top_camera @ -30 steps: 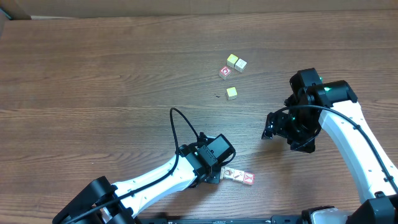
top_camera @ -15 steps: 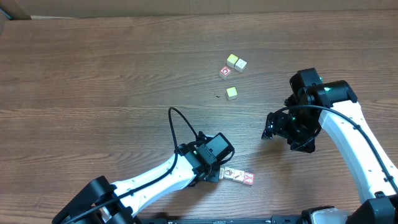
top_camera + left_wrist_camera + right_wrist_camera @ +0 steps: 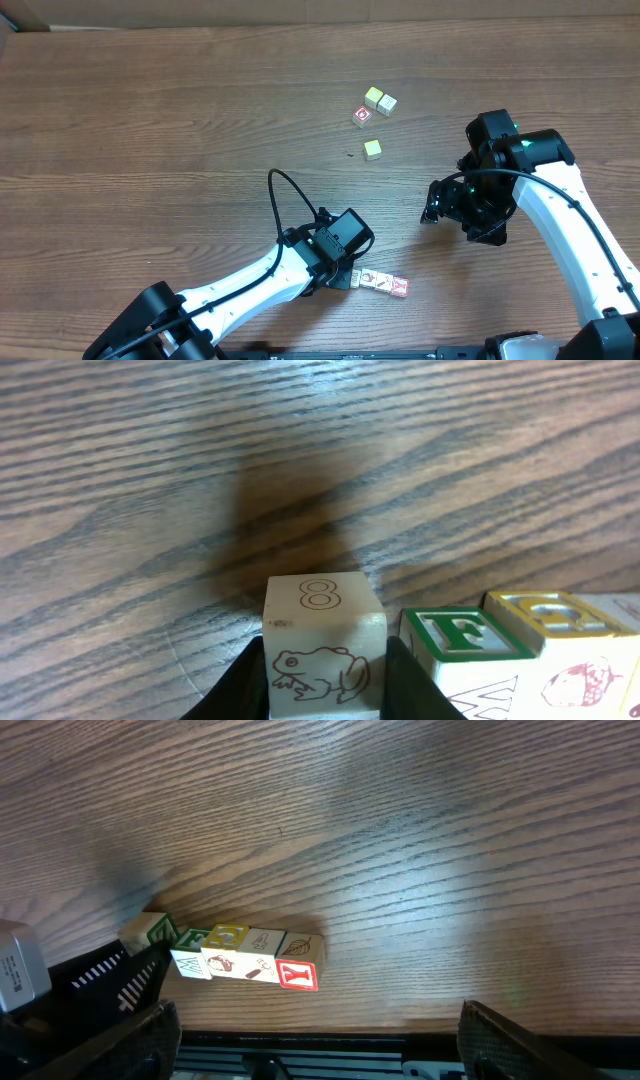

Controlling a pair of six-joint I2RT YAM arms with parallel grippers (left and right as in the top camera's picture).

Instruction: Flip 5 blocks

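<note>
Several blocks lie in a row [image 3: 383,285] near the table's front edge, also seen in the right wrist view as the row [image 3: 245,958] ending in a red Y face [image 3: 297,976]. My left gripper [image 3: 347,274] is at the row's left end. In the left wrist view its black fingers [image 3: 245,682] press both sides of a pale block [image 3: 324,645] printed with an 8 and a frog. That block sits right beside a green F block [image 3: 455,635]. My right gripper [image 3: 438,206] hovers to the right of the row, jaws wide apart and empty [image 3: 320,1055].
A separate cluster sits farther back: one yellow-topped cube, one white-topped cube, a cube with a red mark [image 3: 362,116] and one lone yellow cube [image 3: 372,149]. The table's front edge [image 3: 330,1032] runs just below the row. The left arm's cable [image 3: 285,205] loops above the table.
The left wrist has edged slightly back and to the left. The row of blocks, the far cluster and the right arm have not moved.
</note>
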